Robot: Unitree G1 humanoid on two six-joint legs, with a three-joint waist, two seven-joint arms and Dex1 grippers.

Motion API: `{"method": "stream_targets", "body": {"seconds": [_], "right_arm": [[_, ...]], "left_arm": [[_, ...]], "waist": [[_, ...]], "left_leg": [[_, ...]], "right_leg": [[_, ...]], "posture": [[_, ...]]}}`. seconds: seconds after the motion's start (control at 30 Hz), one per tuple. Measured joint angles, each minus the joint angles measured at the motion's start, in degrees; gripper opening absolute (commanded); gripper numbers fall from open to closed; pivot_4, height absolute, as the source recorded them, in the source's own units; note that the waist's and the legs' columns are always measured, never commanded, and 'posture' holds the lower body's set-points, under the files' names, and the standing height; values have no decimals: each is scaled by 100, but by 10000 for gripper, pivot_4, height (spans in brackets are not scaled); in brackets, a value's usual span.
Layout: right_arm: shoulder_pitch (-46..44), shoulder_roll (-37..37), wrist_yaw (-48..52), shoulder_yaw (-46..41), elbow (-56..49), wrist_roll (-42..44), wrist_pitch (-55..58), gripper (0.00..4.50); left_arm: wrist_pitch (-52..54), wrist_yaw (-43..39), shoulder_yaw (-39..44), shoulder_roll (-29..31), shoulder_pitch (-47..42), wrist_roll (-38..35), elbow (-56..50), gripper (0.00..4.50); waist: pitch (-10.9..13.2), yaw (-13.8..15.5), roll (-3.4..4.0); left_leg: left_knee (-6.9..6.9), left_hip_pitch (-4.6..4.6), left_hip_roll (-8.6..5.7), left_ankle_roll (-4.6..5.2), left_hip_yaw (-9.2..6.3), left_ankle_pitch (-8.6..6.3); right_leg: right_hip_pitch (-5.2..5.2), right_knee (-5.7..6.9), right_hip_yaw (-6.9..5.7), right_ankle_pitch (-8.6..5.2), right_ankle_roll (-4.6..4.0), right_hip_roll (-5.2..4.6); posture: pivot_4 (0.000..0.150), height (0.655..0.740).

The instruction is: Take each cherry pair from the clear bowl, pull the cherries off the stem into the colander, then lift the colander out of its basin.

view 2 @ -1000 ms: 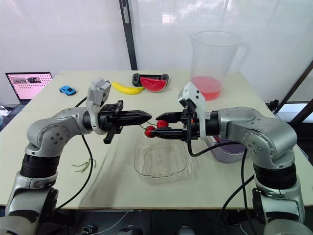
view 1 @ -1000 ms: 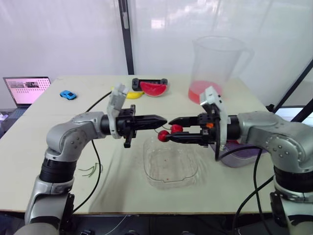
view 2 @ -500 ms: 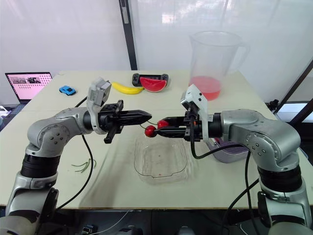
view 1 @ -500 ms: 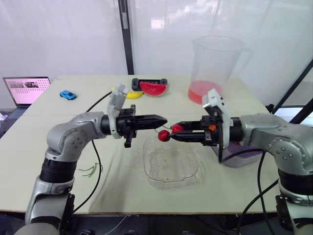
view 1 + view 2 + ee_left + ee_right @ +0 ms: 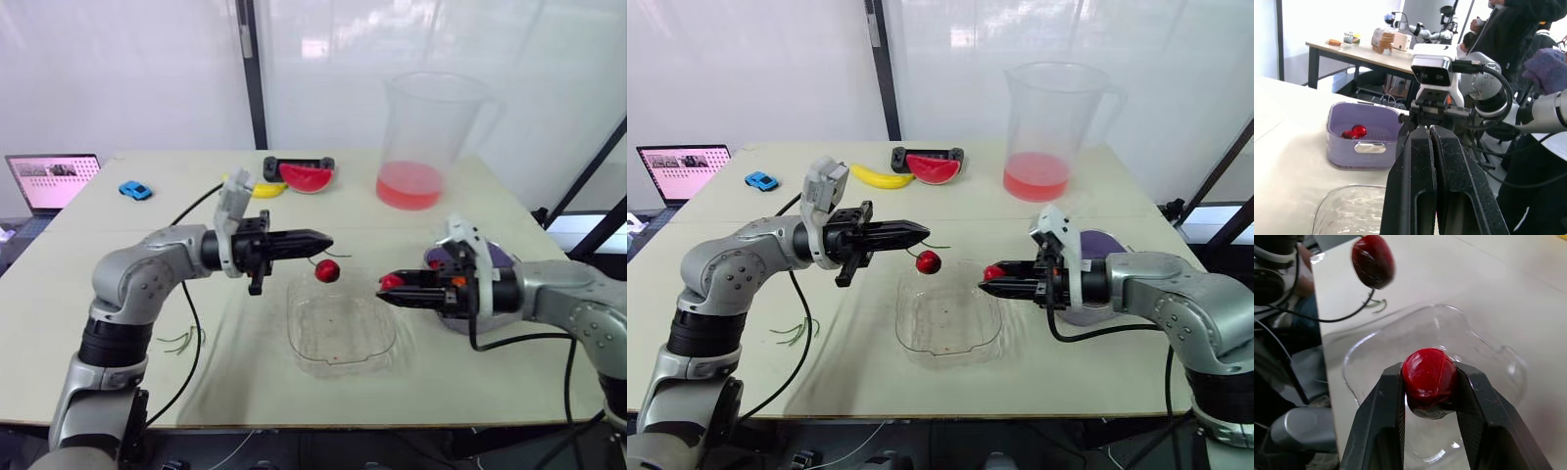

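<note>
Right eye view: beige table [image 5: 1117, 211], white backdrop [image 5: 754, 69]; left gripper [image 5: 924, 231] pinches stem [image 5: 940, 245], right gripper [image 5: 987, 282] clamps cherry [image 5: 1429, 382].

- You're in a robotics lab: a plain test table [image 5: 490, 220] stands before white translucent panels [image 5: 118, 69].
- An open laptop [image 5: 53, 180] sits at 10 o'clock.
- The props are a toy car [image 5: 136, 190] at 11 o'clock, and a banana [image 5: 880, 177] and watermelon slice [image 5: 307, 177] at 12.
- Past 3 o'clock, a bench [image 5: 1342, 47] carries a small robot arm [image 5: 1422, 33], and people [image 5: 1528, 24] stand nearby.

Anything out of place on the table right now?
Nothing is spilled or tipped. The only oddities are loose green stems lying on the table beside the left arm, and a small red fleck inside the clear bowl.
</note>
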Motion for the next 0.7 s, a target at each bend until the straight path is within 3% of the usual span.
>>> {"method": "stream_targets", "body": {"seconds": [0.13, 0.33, 0.53, 0.63, 0.7], "right_arm": [[-94, -540, 32, -28, 531, -466, -366, 14435], [-277, -1446, 207, 623, 1911, -2052, -1571, 14435], [-186, -1461, 459, 1343, 2510, -2998, -2205, 14435], [-149, -1470, 616, 1431, 2665, -3214, -2275, 22887], [-150, -1519, 726, 1423, 2712, -3264, -2285, 32541]], "left_arm": [[-136, 3, 1, -41, 8, 25, 11, 0], [-497, 79, 56, -116, 122, 155, 113, 0], [-655, 155, 117, -156, 182, 231, 101, 0], [-665, 188, 120, -145, 294, 272, 92, 0], [-667, 190, 120, -139, 339, 277, 87, 0]], "waist": [[0, 10, 0], [1, 7, -1], [1, -6, 1], [1, 4, 1], [2, 8, 1]], "left_leg": [[0, 0, -1, 0, 3, 0], [-1, -1, -2, 1, 9, 0], [-2, 0, 1, 0, 8, 0], [-1, -2, 0, 0, 7, 0], [-1, -1, 1, 0, 6, 0]], "right_leg": [[1, -2, 1, 0, 0, -2], [0, -6, 1, 0, 1, -1], [-2, -5, 3, 0, 0, -1], [-1, -6, 3, 0, 1, -2], [-1, -6, 3, 0, 0, -2]], "posture": [[1500, 7400], [1500, 7400], [1500, 7400], [1500, 7400], [1500, 7400]]}}
